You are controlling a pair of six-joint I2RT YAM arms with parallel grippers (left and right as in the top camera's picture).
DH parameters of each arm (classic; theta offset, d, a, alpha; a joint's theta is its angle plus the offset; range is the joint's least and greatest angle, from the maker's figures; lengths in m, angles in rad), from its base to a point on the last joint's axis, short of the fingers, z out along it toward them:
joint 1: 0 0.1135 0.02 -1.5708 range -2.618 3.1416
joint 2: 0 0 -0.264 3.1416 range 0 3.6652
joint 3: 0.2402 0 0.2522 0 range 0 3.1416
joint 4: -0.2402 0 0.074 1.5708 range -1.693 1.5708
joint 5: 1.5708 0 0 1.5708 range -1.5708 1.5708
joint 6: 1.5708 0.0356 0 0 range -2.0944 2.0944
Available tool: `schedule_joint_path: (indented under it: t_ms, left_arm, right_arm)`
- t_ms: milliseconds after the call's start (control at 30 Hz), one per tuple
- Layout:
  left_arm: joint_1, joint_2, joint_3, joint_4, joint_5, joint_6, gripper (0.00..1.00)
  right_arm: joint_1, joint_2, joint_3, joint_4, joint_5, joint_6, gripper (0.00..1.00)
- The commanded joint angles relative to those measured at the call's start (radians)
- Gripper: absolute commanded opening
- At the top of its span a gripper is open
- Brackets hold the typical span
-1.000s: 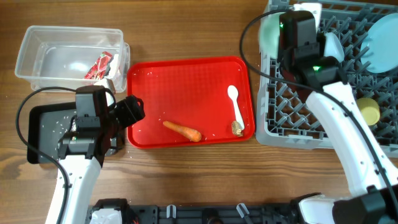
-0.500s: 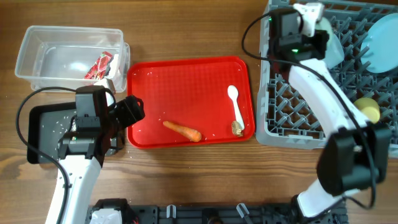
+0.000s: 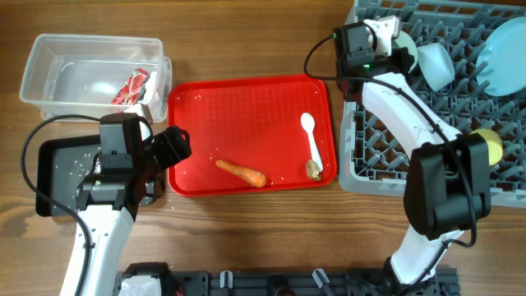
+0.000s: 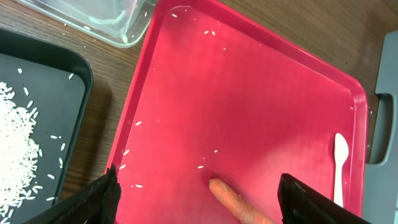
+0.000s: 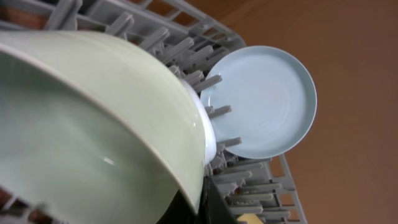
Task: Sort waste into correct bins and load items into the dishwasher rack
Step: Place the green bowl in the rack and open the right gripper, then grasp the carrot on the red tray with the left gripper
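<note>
Carrot (image 3: 242, 173) was seen lying along the red tray's (image 3: 246, 107) front edge, just ahead of the wide left claw (image 4: 200, 198). Pale green bowl (image 5: 81, 124) was gripped by the right claw (image 3: 398, 41).

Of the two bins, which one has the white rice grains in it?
The shallow black tray, beside the red tray: loose white grains lie on it. The clear tub holds the red-and-white wrapper instead.

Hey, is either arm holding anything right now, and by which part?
The right gripper is shut on the pale green bowl, pinching its rim. The left gripper is open and holds nothing.
</note>
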Motion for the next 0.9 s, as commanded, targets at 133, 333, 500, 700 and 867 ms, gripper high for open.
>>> schedule_joint_path:
  t_ms: [133,333,500,700,867]
  left_arm:
    - [0.005,0.006,-0.001,0.003,-0.002,0.001,0.82]
    - [0.005,0.006,-0.001,0.003,-0.002,0.001,0.83]
    - [0.005,0.006,-0.001,0.003,-0.002,0.001,0.83]
    - [0.005,0.006,-0.001,0.002,-0.002,0.001,0.86]
    - [0.003,0.006,-0.001,0.002,0.007,0.001,0.86]
  right_arm:
    - [0.045,0.042,-0.012,-0.159,-0.193,0.079,0.14]
    - [0.047,-0.037,-0.012,-0.240,-0.349,0.166,0.24]
    - [0.047,-0.175,-0.012,-0.268,-0.505,0.164,0.39]
    - [0.047,-0.351,-0.012,-0.302,-0.605,0.162,0.63]
    - [0.047,-0.431,-0.012,-0.385,-0.769,0.163,0.68]
